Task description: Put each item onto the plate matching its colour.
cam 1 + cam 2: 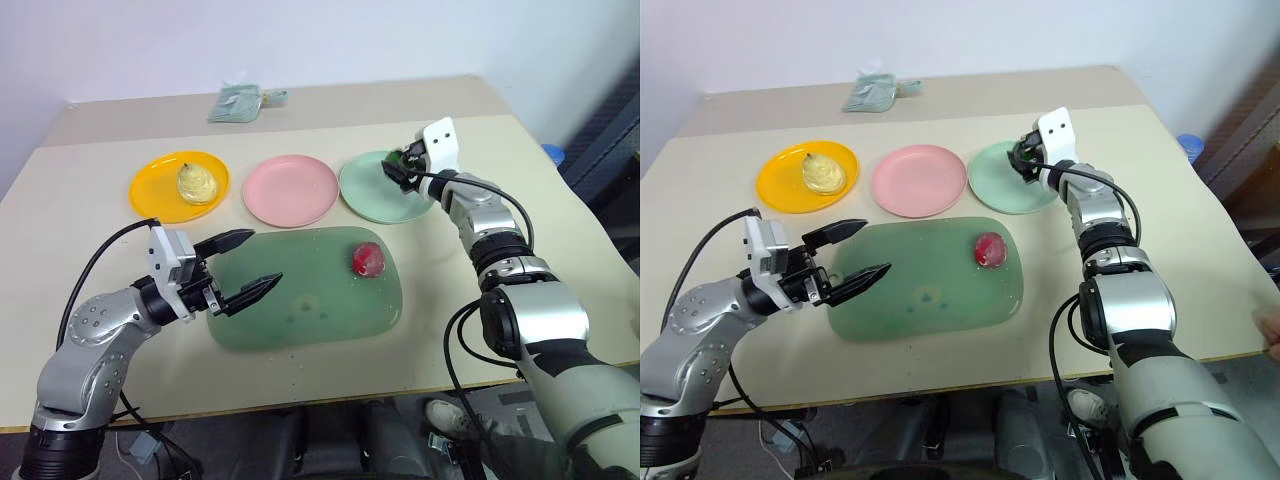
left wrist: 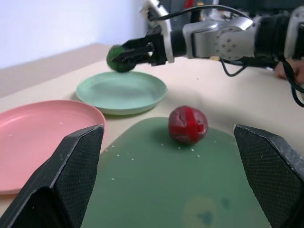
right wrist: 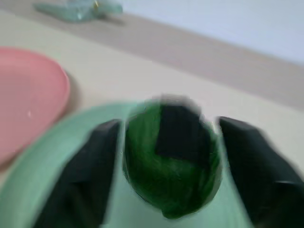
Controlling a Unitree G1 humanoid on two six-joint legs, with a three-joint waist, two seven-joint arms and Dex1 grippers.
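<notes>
Right now your right gripper [image 1: 398, 168] is stretched out over the mint green plate [image 1: 372, 196], with the green-and-black ball [image 2: 119, 58] between its fingers. In the right wrist view those fingers stand apart, a sliver of gap on each side of the ball, so I read this as the release onto the colour-matched plate — whether the ball is touching the plate yet, you cannot tell.

Your left gripper [image 1: 248, 266] hovers over the near-left end of the translucent green tray [image 1: 300, 318], fingers spread wide and empty, pointing toward the red ball [image 1: 367, 259], which lies on the tray's far right part. That looks like staging for the pink plate [image 1: 290, 189], which is bare.

The pale yellow pear [image 1: 196, 181] sits on the yellow plate [image 1: 150, 190] — done.

No readable writing anywhere; the small pale green packet [image 1: 238, 102] at the desk's [image 1: 540, 200] far edge shows none.
</notes>
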